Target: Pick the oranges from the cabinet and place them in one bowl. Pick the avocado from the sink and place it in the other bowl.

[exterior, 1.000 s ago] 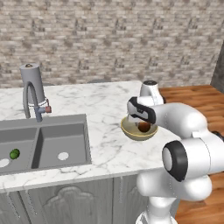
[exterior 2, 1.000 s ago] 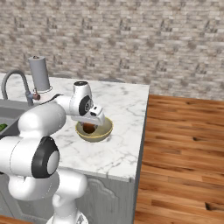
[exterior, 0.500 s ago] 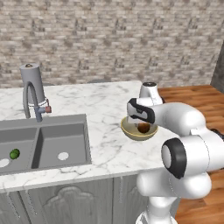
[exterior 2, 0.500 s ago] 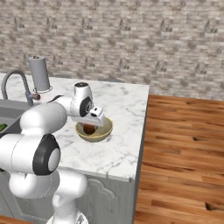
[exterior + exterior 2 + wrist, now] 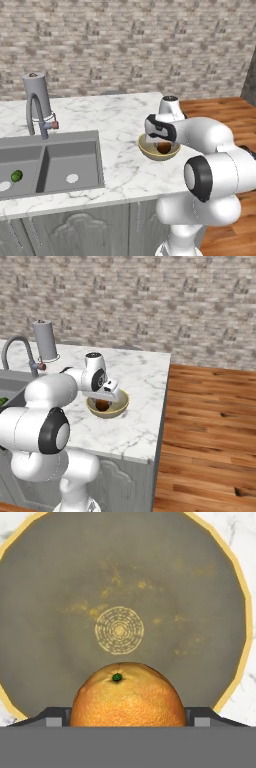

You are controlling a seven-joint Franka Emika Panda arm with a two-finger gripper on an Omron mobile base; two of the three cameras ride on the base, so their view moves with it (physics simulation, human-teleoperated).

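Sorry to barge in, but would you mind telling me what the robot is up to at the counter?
The white arm's gripper is shut on a round orange fruit and holds it just over the pale yellow-beige bowl on the marble counter. The bowl's floor looks bare in the hand view. A small dark-green avocado lies in the grey sink basin, beside the arched grey faucet.

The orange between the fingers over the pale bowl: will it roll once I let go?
Probably a little: the orange is round and smooth. The bowl curves inward, so it should settle near the centre. It looks firm, so the hand is unlikely to dent it.
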